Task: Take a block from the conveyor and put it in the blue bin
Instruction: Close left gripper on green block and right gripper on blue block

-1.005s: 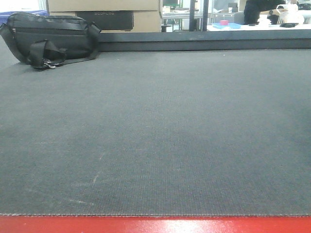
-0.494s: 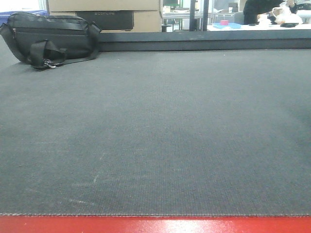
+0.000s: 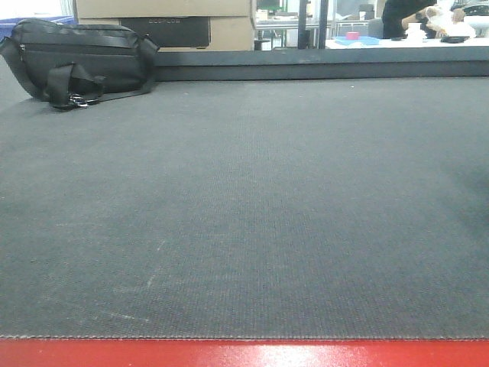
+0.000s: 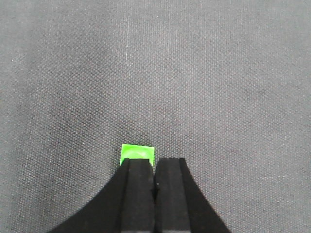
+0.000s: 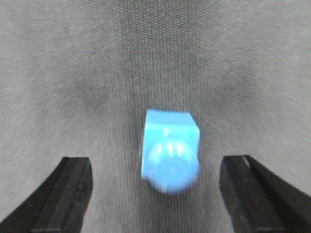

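The conveyor [image 3: 252, 206] is a wide dark grey woven belt with a red frame edge [image 3: 244, 354] along the front. In the left wrist view a small green block [image 4: 137, 151] lies on the belt, half hidden behind the left fingertip. My left gripper [image 4: 154, 161] hangs over it with both fingers pressed together and nothing between them. In the right wrist view a blurred light blue block [image 5: 170, 150] with a round stud sits on the belt between the wide-open fingers of my right gripper [image 5: 155, 162], touching neither. Neither gripper nor either block shows in the front view. The blue bin is not clearly in view.
A black strap bag [image 3: 76, 61] lies on the belt at the far left. Behind it stand cardboard boxes [image 3: 164, 19], and a sliver of blue [image 3: 6, 27] shows. A dark rail [image 3: 321, 67] bounds the belt's far side. A far table carries a shallow blue tray [image 3: 355, 40].
In the front view the belt and the bag look the same. Only the figure at the far back right has shifted.
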